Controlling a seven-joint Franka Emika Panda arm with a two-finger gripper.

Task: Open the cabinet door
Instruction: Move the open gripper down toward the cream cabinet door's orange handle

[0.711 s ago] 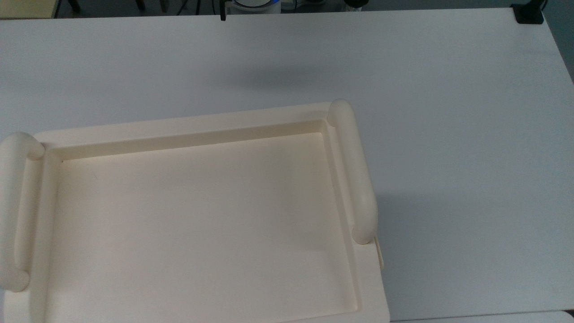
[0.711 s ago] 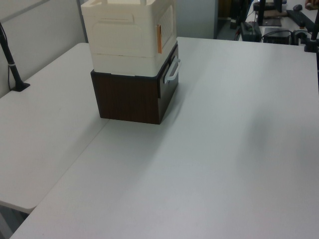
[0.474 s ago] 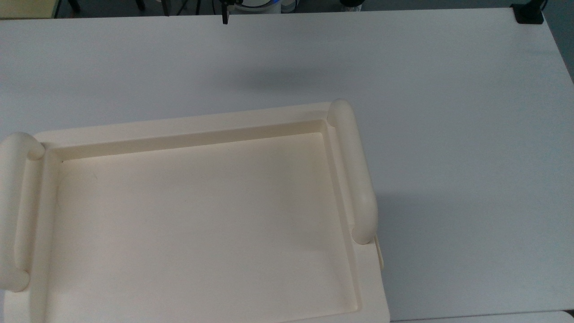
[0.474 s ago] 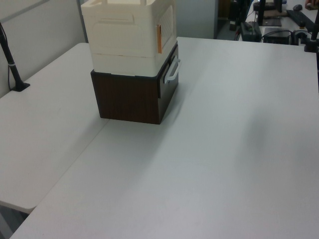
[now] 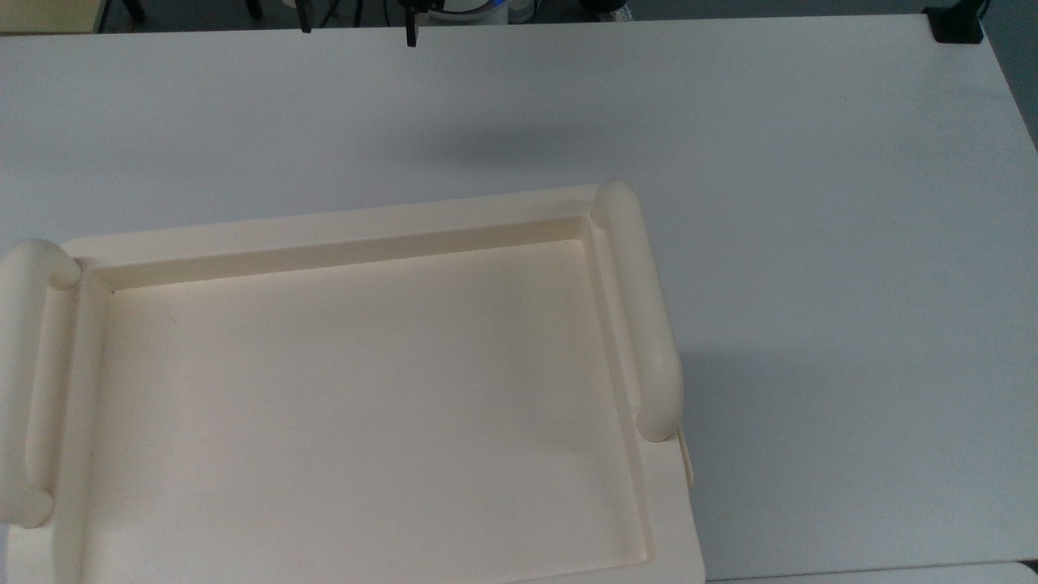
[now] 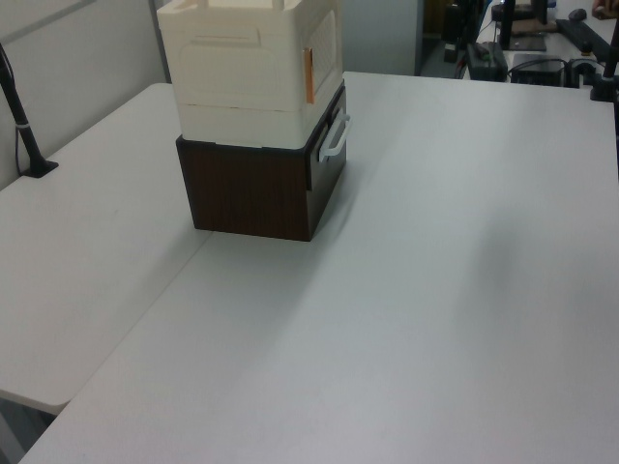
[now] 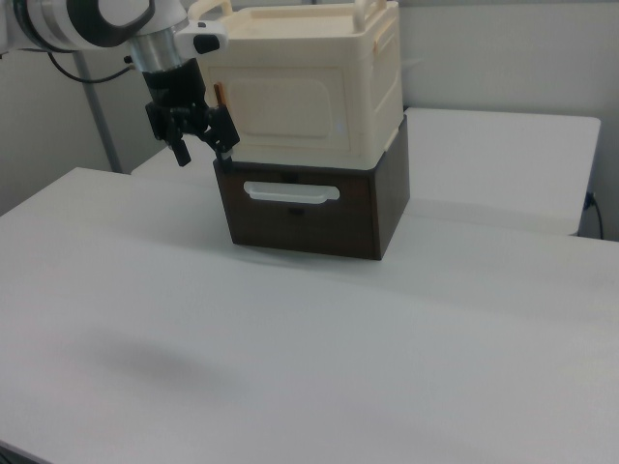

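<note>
In the right view the claw [image 7: 201,147] hangs from the white arm [image 7: 92,21] with its two black fingers [image 7: 180,151] spread apart and nothing between them. It hovers above the worktop [image 7: 290,329], well out in front of the cabinet door [image 7: 280,108], clear of its corner. The door, a flat cream panel, stretches away from the claw toward the right view's right and lies flush in the front of the cabinet [image 7: 372,87].

A small orange-brown strip [image 7: 220,97] sits on the cabinet's edge behind the claw. Below and beyond the claw stands the dark brown drawer box [image 7: 309,217] that carries the cabinet, with its pale bar handle [image 7: 291,192] further along its front.

In the left view the cabinet [image 6: 232,87] stands on the box [image 6: 253,191] near the far corner of the worktop [image 6: 387,319].

The worktop in front of the door lies bare, stretching wide toward the camera in the right view. In the top view the cabinet's recessed top [image 5: 365,389] shows thick rounded rails [image 5: 641,308] along both short sides.
</note>
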